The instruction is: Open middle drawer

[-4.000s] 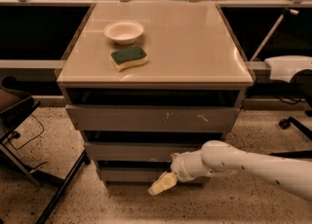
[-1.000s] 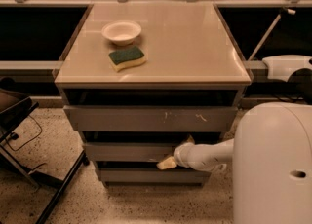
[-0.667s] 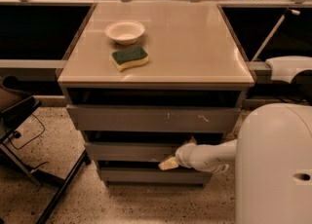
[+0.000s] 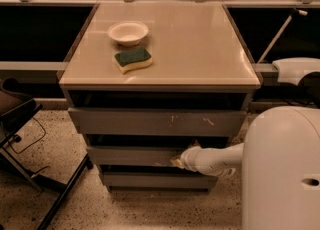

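The middle drawer (image 4: 130, 155) is the grey flat front second from the top of the cabinet, with a dark gap above it. My gripper (image 4: 176, 162) is at the right part of that front, near its lower edge, on the end of a white forearm (image 4: 212, 160) that reaches in from the right. The gripper's pale tip touches or nearly touches the drawer front. The drawer's inside is hidden.
The top drawer front (image 4: 150, 122) has white scratches, and the plain bottom front (image 4: 150, 179) sits near the floor. A white bowl (image 4: 128, 32) and a green-and-yellow sponge (image 4: 133, 59) lie on the cabinet top (image 4: 200, 44). My bulky white arm segment (image 4: 285, 169) fills the lower right. A dark chair frame (image 4: 20, 119) stands at the left.
The gripper has moved down and across to the middle drawer's front. In the last second it has edged slightly closer to the front. The drawers look unmoved.
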{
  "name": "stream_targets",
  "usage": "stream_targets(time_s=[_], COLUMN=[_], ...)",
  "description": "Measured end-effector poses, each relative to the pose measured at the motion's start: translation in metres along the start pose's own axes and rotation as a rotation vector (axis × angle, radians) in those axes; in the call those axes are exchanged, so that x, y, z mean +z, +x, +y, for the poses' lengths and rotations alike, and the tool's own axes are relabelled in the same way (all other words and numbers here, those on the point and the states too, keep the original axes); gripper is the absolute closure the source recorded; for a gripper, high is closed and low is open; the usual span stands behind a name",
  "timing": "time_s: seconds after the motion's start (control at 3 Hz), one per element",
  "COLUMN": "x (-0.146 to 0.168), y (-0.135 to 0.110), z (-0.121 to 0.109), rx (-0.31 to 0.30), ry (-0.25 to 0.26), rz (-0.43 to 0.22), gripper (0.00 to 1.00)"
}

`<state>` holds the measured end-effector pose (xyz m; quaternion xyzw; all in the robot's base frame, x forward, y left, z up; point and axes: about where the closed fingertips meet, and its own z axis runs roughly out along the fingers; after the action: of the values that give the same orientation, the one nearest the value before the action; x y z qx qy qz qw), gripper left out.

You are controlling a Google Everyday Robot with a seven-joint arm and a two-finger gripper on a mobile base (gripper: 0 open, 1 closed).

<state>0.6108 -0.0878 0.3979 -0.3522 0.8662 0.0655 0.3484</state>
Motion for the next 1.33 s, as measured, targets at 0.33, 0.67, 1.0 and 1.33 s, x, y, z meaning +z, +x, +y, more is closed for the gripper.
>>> stream_targets(time_s=[0.33,0.67,1.0,1.33], x=[0.000,-0.006,-0.010,-0.021], y=[0.000,-0.004,-0.008,-0.027], z=[0.000,-0.003,-0.003,-0.005], rx=[0.000,0.000,0.000,-0.011], ry=[0.000,0.000,0.000,0.038], rz=[0.000,0.000,0.000,-0.010], gripper=[0.65,0.88,1.00,1.00])
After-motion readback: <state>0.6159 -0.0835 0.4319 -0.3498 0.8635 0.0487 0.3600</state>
